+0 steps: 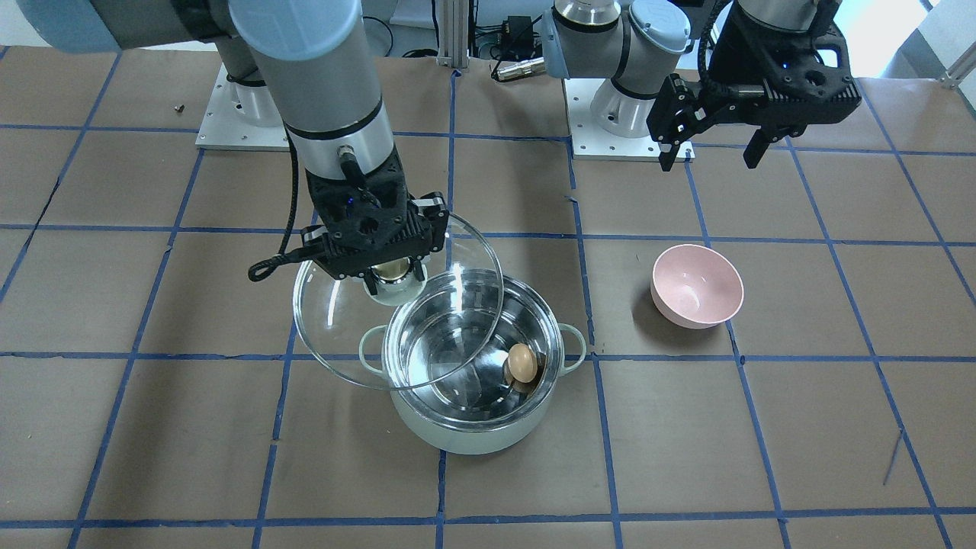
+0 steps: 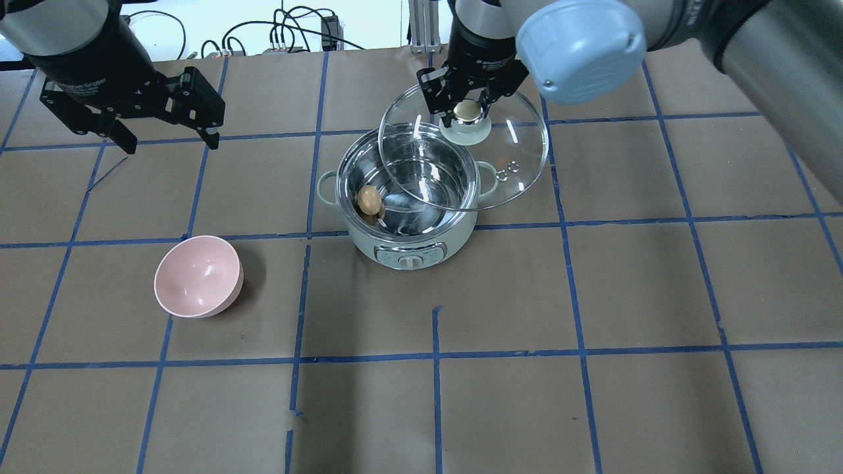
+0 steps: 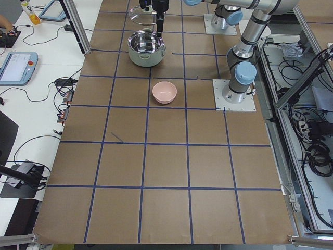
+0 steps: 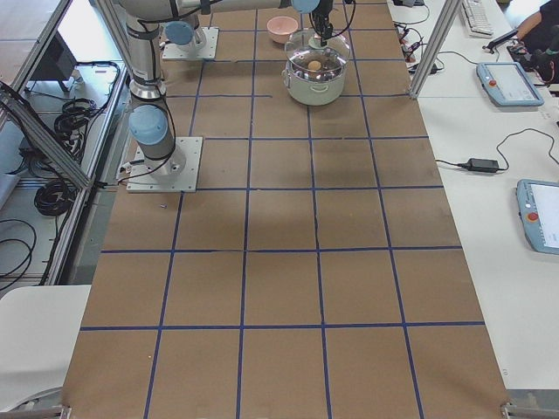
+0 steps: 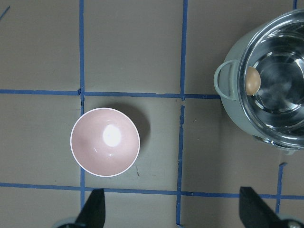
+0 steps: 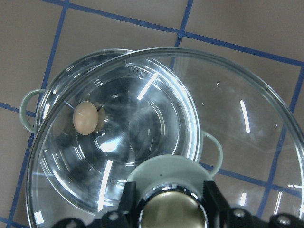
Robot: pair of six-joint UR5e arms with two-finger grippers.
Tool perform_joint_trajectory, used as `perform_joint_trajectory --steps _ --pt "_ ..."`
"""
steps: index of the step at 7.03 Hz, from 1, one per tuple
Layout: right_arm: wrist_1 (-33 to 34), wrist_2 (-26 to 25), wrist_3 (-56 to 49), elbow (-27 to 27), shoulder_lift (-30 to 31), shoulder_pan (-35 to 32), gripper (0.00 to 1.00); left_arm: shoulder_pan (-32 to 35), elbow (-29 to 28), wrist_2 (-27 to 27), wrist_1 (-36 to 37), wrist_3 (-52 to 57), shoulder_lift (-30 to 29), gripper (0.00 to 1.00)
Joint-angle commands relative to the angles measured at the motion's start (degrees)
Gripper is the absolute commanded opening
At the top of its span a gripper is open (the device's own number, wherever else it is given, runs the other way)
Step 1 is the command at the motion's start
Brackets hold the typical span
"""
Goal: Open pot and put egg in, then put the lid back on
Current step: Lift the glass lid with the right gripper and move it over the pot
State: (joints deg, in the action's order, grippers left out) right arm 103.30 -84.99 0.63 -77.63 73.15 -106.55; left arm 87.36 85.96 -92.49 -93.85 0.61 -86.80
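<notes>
The mint-green pot [image 2: 408,247] stands uncovered at mid-table, also in the front view as the pot [image 1: 465,435]. The tan egg [image 2: 369,199] lies inside it against the wall; the egg [image 1: 522,362] shows in the front view and the egg [image 6: 85,117] shows through the glass in the right wrist view. My right gripper [image 2: 466,110] is shut on the knob of the glass lid [image 2: 520,138], held in the air, tilted, partly over the pot's far rim. My left gripper [image 2: 164,135] hangs open and empty, high over the table's left side, away from the pot.
A pink bowl [image 2: 197,276] sits empty on the table to the pot's left, directly under my left wrist camera, where the pink bowl [image 5: 105,142] is seen. The table is brown with blue tape gridlines. Arm bases and cables are at the far edge.
</notes>
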Motion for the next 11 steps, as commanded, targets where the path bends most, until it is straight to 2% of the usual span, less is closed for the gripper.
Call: perform_joint_trajectory --steps 1,2,4,11 --pt "5.7 -0.6 3.5 0.5 -4.5 -2.9 0.18 0.0 0.0 0.0 0.0 0.0 0.0 1.0" --pt "5.9 -1.0 3.4 -0.1 -4.9 -4.1 0.18 0.0 0.0 0.0 0.0 0.0 0.0 1.0" --pt "11.9 -1.0 3.2 -2.4 -6.2 -4.8 0.18 0.0 0.0 0.0 0.0 0.0 0.0 1.0" --pt "16.6 -0.3 3.4 -3.8 -8.6 -5.4 0.2 -0.1 0.0 -0.1 -0.1 0.0 0.1 1.0"
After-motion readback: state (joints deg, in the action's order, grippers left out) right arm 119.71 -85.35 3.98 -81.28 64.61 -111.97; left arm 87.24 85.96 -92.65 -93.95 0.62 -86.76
